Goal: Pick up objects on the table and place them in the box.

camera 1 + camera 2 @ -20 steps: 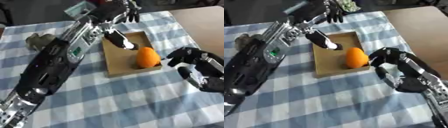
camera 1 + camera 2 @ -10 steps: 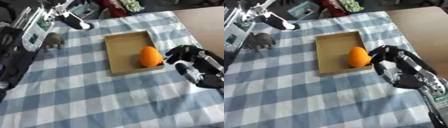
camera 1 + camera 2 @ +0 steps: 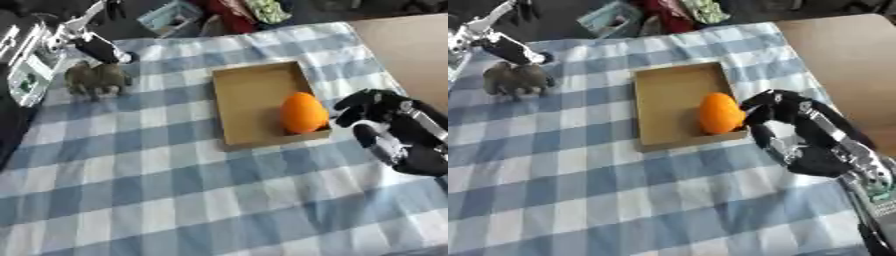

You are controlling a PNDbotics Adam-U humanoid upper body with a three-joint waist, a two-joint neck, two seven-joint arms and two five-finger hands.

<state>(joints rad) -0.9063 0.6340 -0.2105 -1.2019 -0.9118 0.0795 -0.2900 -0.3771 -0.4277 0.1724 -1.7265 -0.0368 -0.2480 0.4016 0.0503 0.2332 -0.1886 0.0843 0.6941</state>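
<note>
Since half a second ago, your left hand (image 3: 98,47) has swung left toward the grey-brown animal figure (image 3: 96,78); it now sits just above the figure's far edge, its dark fingers extended rather than closed, and you hold nothing with it. A second ago that arm lay across the box (image 3: 248,98), which is now fully uncovered. The orange egg-shaped object (image 3: 304,112) has stayed in the box's near right corner. Your right hand (image 3: 785,131) remains at the right, just beside the box's near right edge, fingers curled with nothing in them.

The bench carries a blue-and-white checked cloth (image 3: 175,190), and the box lies flat on it around the middle, with the animal figure well apart to its left. To the far right, bare tan bench top (image 3: 846,55) shows past the cloth. Beyond the far edge there is dark floor with clutter, including a light blue item (image 3: 172,17) and something red.
</note>
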